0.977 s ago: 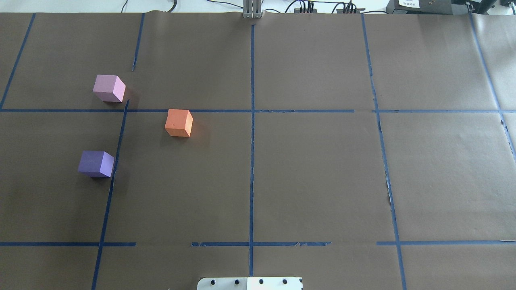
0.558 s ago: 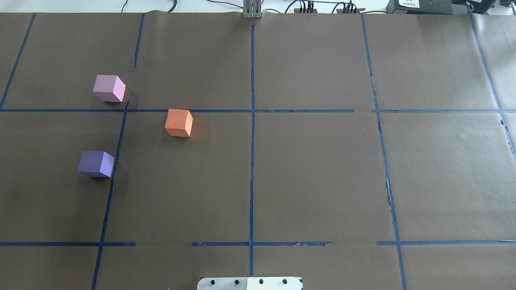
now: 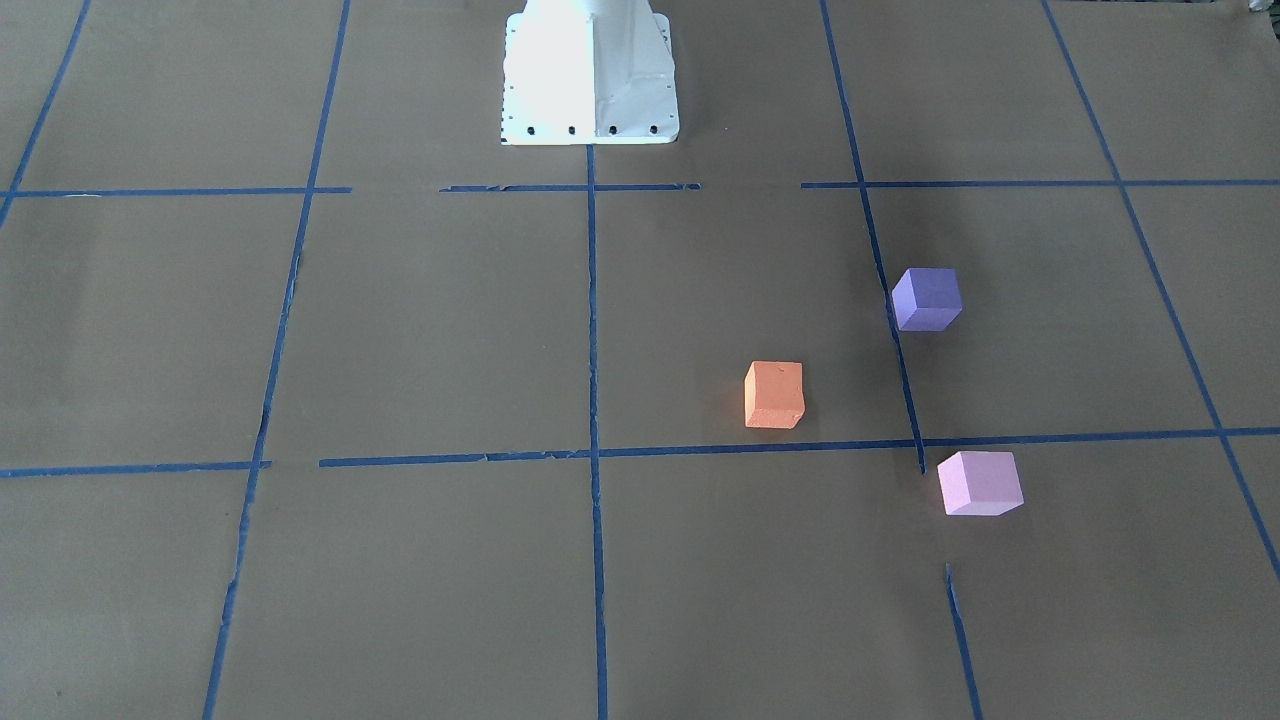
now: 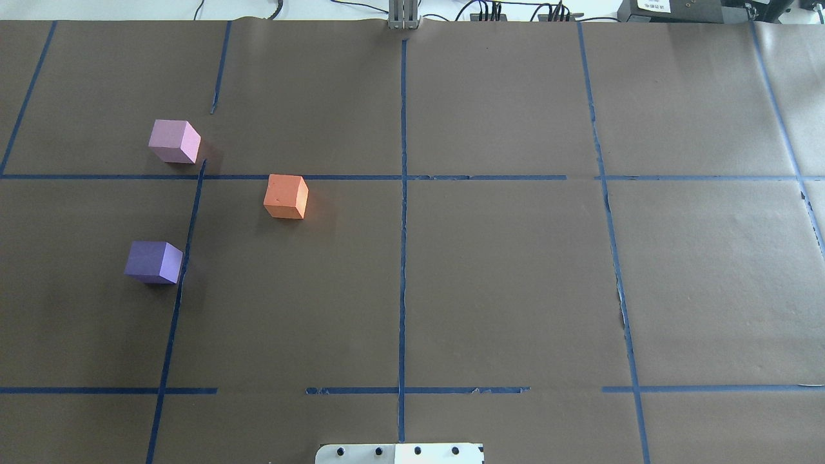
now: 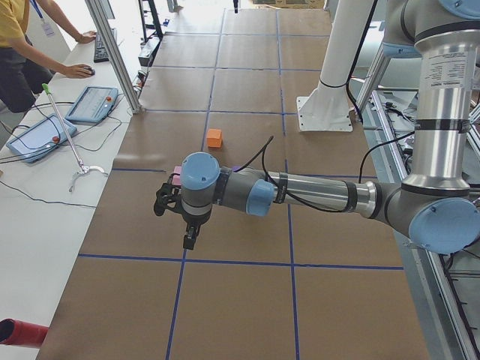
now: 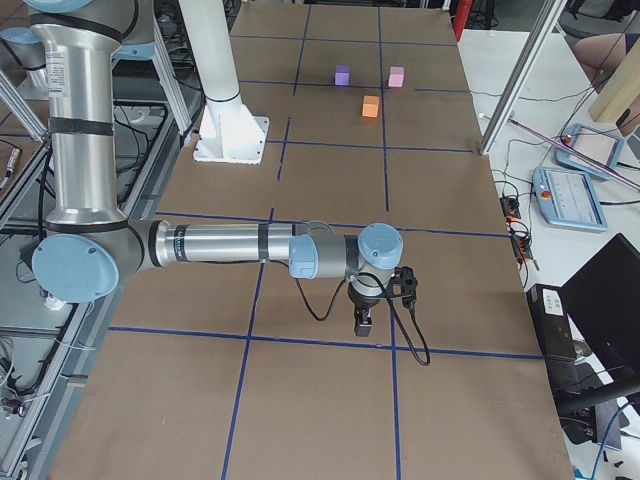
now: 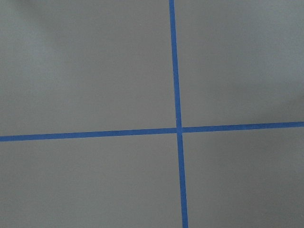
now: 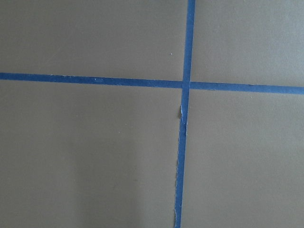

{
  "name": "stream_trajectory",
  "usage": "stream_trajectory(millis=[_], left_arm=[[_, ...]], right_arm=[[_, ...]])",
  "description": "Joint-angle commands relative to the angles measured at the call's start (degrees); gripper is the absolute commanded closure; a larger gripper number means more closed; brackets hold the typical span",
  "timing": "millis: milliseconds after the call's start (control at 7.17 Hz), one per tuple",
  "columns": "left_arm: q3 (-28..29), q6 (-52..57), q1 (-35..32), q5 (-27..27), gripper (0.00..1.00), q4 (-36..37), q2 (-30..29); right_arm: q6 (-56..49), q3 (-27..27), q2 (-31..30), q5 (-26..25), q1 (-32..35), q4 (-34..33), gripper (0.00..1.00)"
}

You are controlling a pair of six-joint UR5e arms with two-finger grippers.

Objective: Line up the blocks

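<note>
No movement on the table [image 4: 503, 270] as I am watching from the remote desk. Over the past second the three blocks are sitting exactly where they were, and neither arm is entering the overhead view. I am reading that as the arranging not yet being under way, with no block lifted and the row still to be made.

The orange block [image 4: 285, 196] is resting on the robot's left half of the table, just on the robot's side of a crosswise strip of blue tape [image 4: 361, 177]. The pale pink-lilac block [image 4: 174, 141] is lying farther out and more to the left, just beyond that same strip. The violet-purple block [image 4: 153, 261] is sitting nearer the robot, just beside a lengthwise strip. The three are standing apart in a loose triangle, the orange one offset toward the centre. All are showing as matte, equal-sized cubes, each flat on one face and turned at slightly different angles.

The left gripper [image 5: 189, 238] is hanging over bare paper toward the table's left end, and the right gripper [image 6: 363, 322] is hanging toward the opposite end, well apart from the blocks. Both are appearing only in the side views, so I cannot tell whether their jaws are open or closed. The wrist cameras are showing only tape crossings.
</note>
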Motion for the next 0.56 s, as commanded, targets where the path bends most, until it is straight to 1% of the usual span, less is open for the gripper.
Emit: stream_trajectory(millis=[0,140,279,419], left_arm=[[-3.4,-15.5,11.6,0.4,0.00,0.0,-6.7],[-3.5,-23.8,18.3,1.1,0.00,0.3,-12.0],[-2.9,-31.8,24.6,5.1,0.00,0.5,-18.3],[-2.4,-37.9,32.6,8.1,0.00,0.5,-23.6]], right_arm=[[0.0,0.0,0.0,0.0,0.0,0.0,0.00],[0.0,0.0,0.0,0.0,0.0,0.0,0.00],[0.0,0.0,0.0,0.0,0.0,0.0,0.00],[0.0,0.0,0.0,0.0,0.0,0.0,0.00]])
